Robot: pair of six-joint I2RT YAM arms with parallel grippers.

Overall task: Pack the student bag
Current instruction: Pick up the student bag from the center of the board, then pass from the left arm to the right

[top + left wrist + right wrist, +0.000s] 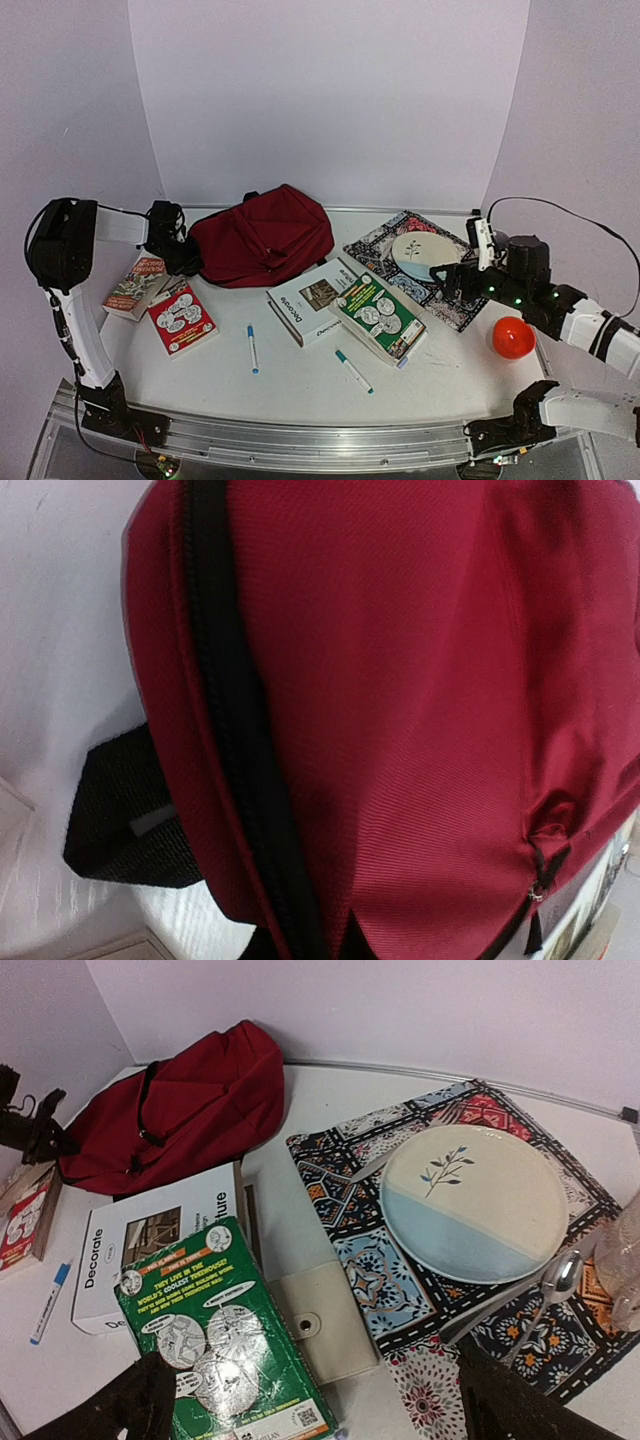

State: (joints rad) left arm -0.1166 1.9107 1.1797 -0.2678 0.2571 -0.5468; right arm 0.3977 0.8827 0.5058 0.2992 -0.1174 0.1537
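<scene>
The student bag (262,238) is a dark red backpack lying at the back left of the table, and it also appears in the right wrist view (170,1110). My left gripper (187,260) is pressed into the bag's left end. In the left wrist view red fabric (420,700) and a black zipper strip (225,700) fill the picture. The cloth puckers into a pinched fold at the bottom centre, where the jaws meet. My right gripper (330,1410) hangs open above the near end of a green book (215,1345), holding nothing.
A white "Decorate" book (310,303) lies beside the green book (378,315). Two books (182,317) (135,283) sit front left of the bag. One blue marker and one green marker lie near the front. A patterned placemat (452,300) carries a plate (420,250); a red ball (512,338) is at right.
</scene>
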